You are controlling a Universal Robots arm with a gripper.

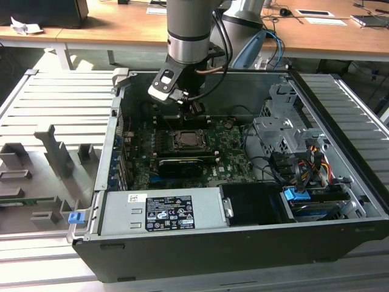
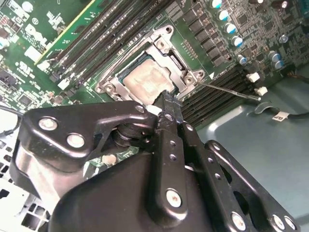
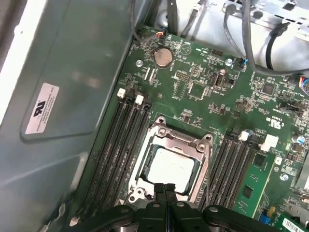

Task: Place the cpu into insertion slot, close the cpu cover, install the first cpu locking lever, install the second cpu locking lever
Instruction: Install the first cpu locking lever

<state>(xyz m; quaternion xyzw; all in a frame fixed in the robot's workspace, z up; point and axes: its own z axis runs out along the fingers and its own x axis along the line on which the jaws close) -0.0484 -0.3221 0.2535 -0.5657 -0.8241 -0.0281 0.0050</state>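
The claw (image 3: 164, 189) has its two fingers pressed together with nothing between them. Its tips are at the edge of the one cpu cover (image 3: 181, 139), perhaps touching it. This thin silvery frame lies down around the one cpu (image 3: 170, 166), a square grey chip sitting flat in the single insertion slot (image 3: 143, 170), just ahead of the claw. One thin metal rod (image 2: 231, 91), probably an unlatched lever, juts out beside the claw.

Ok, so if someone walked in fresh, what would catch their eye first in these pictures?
The grey robot arm reaching down into the open computer case in the exterior view. In the first wrist view the silvery cpu lies inside the metal frame of the cpu cover on the green board. The black gripper, fingers together, hangs right by the cover's edge.
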